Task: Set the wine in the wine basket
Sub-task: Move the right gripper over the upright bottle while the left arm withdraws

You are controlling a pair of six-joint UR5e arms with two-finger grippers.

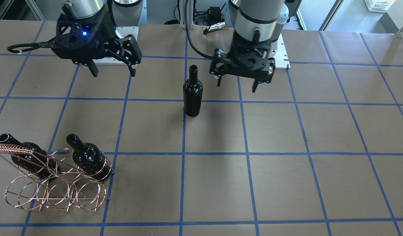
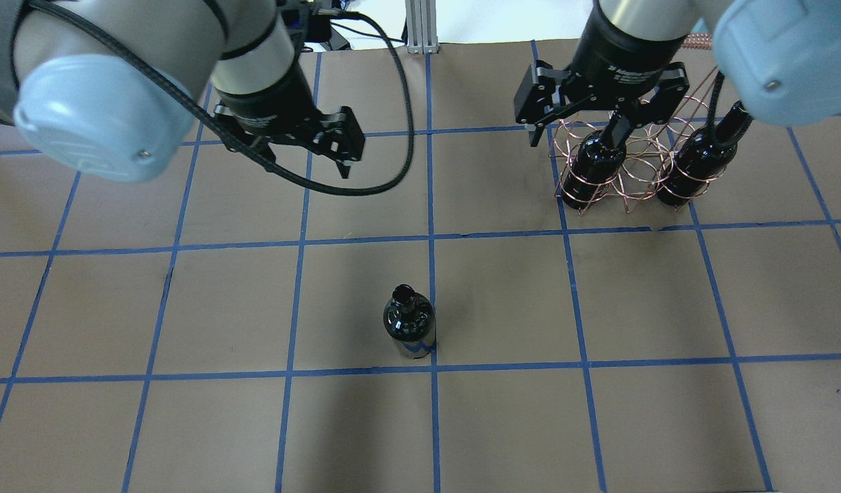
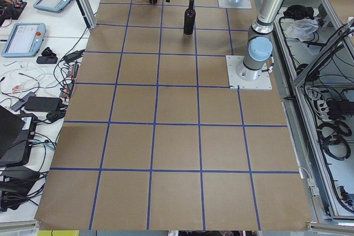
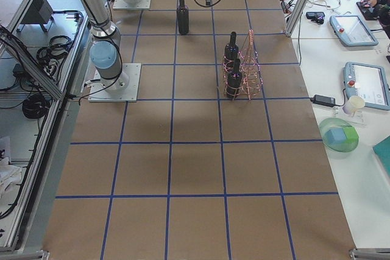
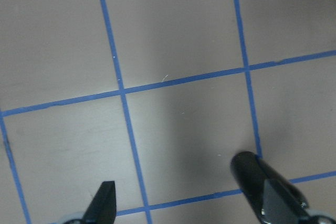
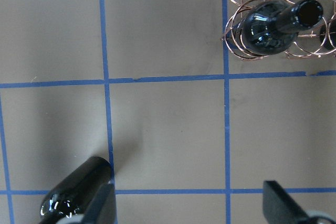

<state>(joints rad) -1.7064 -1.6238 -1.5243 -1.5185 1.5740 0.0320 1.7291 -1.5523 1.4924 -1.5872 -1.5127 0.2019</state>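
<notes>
Wine, front: wine (image 1: pixel 192 90) upright mid-surface, well apart from wine basket (image 1: pixel 57 183); right gripper (image 1: pixel 114 72) and left gripper (image 1: pixel 237 86) both with jaws spread, empty.
Grasp, overhead: right arm is nearer the basket; probably clamp the neck, tilt, slide base-first into the ring between stored bottles (image 2: pixel 595 168).
Sides: grippers cropped, tiny.
Wrists: wine cut off at bottom edge.

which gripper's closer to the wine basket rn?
Right. The right gripper hangs over the same half of the table as the wine basket, nearer the robot's base; the left gripper is farther, past the standing bottle.
</notes>
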